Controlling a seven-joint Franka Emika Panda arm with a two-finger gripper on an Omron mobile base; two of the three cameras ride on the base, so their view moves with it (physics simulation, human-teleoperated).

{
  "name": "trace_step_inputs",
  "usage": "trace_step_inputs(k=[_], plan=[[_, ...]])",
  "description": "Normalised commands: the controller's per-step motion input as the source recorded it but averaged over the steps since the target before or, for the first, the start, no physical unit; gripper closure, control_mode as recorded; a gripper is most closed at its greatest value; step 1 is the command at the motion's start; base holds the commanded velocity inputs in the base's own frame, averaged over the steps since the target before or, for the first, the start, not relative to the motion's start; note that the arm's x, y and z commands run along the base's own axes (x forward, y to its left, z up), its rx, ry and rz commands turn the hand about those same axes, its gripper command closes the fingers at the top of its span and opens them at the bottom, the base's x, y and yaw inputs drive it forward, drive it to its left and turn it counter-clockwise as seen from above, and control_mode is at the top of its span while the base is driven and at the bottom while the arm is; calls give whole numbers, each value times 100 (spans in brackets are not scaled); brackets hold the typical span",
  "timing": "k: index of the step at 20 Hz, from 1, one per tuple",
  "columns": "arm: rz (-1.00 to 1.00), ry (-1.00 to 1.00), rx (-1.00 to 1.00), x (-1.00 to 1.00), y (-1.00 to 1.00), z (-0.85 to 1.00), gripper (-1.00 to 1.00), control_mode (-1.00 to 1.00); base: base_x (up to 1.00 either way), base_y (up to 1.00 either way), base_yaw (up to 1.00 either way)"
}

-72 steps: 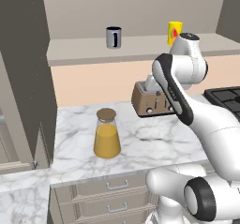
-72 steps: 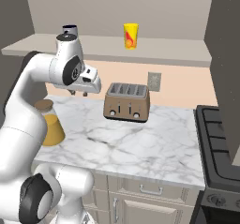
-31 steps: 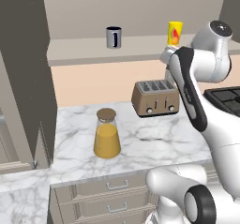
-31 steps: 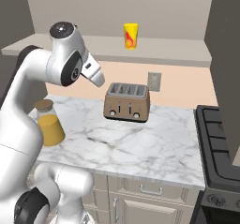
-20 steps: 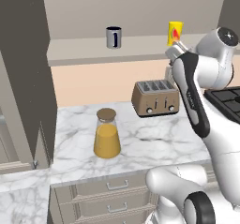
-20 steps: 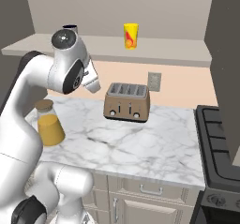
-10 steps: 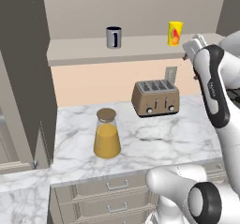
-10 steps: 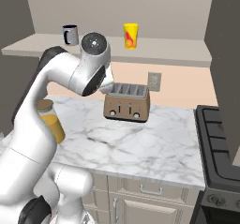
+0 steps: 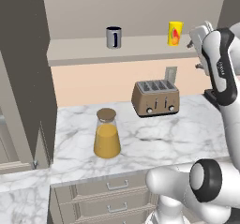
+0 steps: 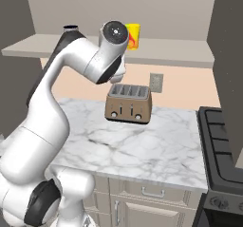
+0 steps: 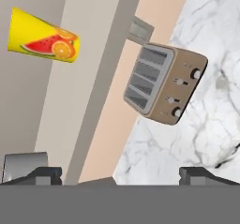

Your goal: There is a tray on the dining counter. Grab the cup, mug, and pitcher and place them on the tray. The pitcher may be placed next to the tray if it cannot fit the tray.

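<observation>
**Empty hand raised to shelf height, cup the nearest target**

The hand [image 11: 119,176] is spread wide and grasps nothing; its two dark fingertips [image 11: 44,175] stand well apart at the bottom of the hand view, which is rolled hard to one side. In the left base view the hand [image 9: 197,39] sits high beside the shelf [image 9: 140,47], just right of the cup [image 9: 175,33].

The cup [image 11: 43,35], yellow with a watermelon and orange picture, stands on that shelf above the toaster [image 11: 164,83]. It looks light, stiff and smooth-sided, wider at the rim than the foot, so a grip across the middle of its body seems safest; too gentle a squeeze could let the taper slip downward.

Further left on the shelf is the mug [image 9: 113,37], small and silver-grey, probably heavier and best taken across its wall away from any handle.

The pitcher [image 9: 107,134] stands on the marble worktop [image 9: 154,141] left of the toaster, apart from it. Glass and full of orange liquid, it will likely be the heaviest and most fragile; it should be gripped at the narrow neck under the cork lid [image 9: 106,114] and kept upright.
</observation>
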Motion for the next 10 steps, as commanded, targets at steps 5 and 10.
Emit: trace_step_inputs(k=[5,10], plan=[[0,0,6,30,0,26,-100,-100,0,0,0],[0,-3,10,32,-4,15,-100,-100,0,0,0]])
